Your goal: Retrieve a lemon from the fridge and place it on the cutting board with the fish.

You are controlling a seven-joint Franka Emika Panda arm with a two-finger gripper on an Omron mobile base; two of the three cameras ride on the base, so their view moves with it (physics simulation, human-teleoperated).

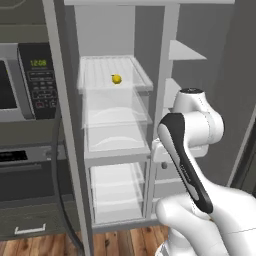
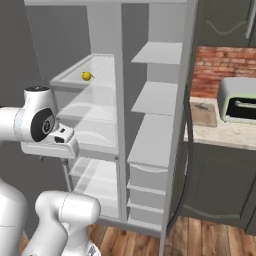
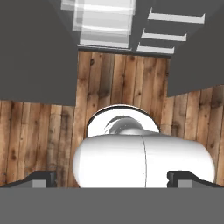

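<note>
I see the fridge (image 1: 165, 30) open, the lemon (image 1: 116, 79) shelved at eleven o'clock, my fingers (image 3: 113, 178) spread wide, empty, aimed floorward.

Lemon (image 1: 116, 79): small, round, bright yellow, resting on the upper white shelf in the left compartment, nearer the shelf's front lip than its back edge, roughly midway between the side edges. Fridge (image 1: 165, 45): tall, grey, both doors swung wide open, white shelves and translucent drawers stacked below the lemon, narrower shelves in the right compartment. Cutting board (image 2: 203, 114): flat, tan, rectangular, lying on the counter just right of the fridge, nearer the counter's back edge. Fish (image 2: 202, 106): faint greyish shape on the board, too small for detail.
</note>
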